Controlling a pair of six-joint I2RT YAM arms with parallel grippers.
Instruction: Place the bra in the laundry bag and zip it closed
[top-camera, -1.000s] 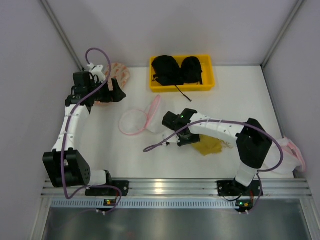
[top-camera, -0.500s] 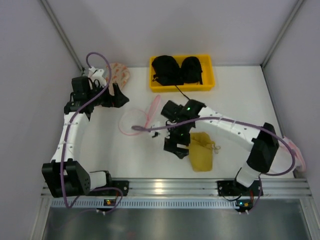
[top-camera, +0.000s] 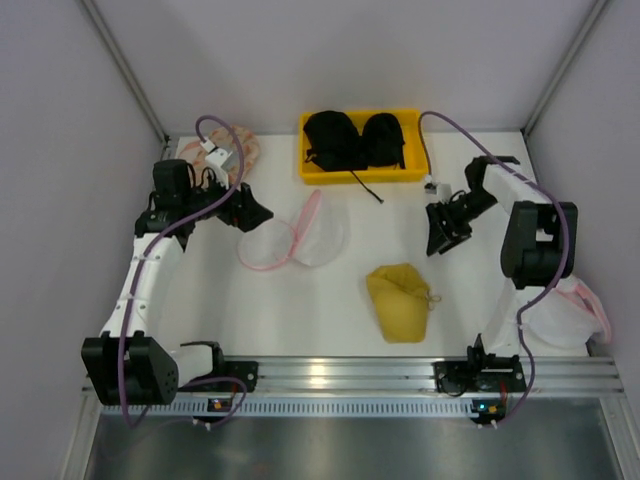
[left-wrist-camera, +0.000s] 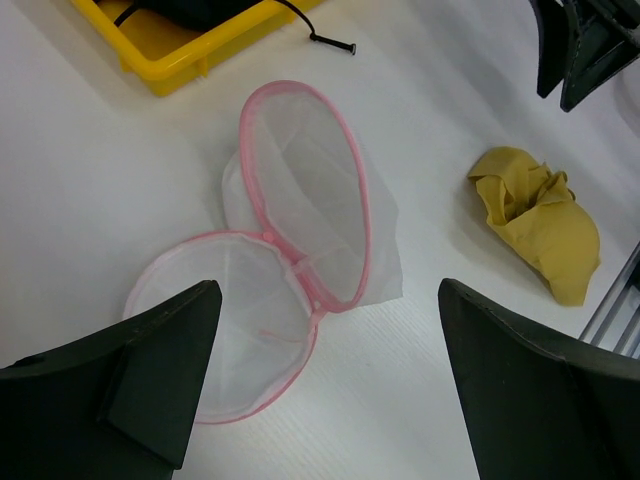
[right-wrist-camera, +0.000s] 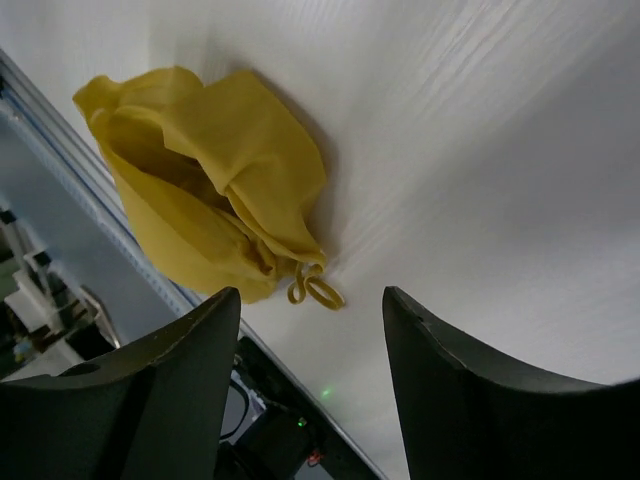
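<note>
the left gripper hovers with fingers spread wide and empty, just left of the laundry bag, which lies unzipped and folded open on the table. the right gripper is also parted and empty. the bra lies crumpled near the front, apart from both.

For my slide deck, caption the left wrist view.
Open left fingers frame the unzipped round white mesh laundry bag with pink zip rim; the crumpled mustard-yellow fabric bra lies apart.
</note>
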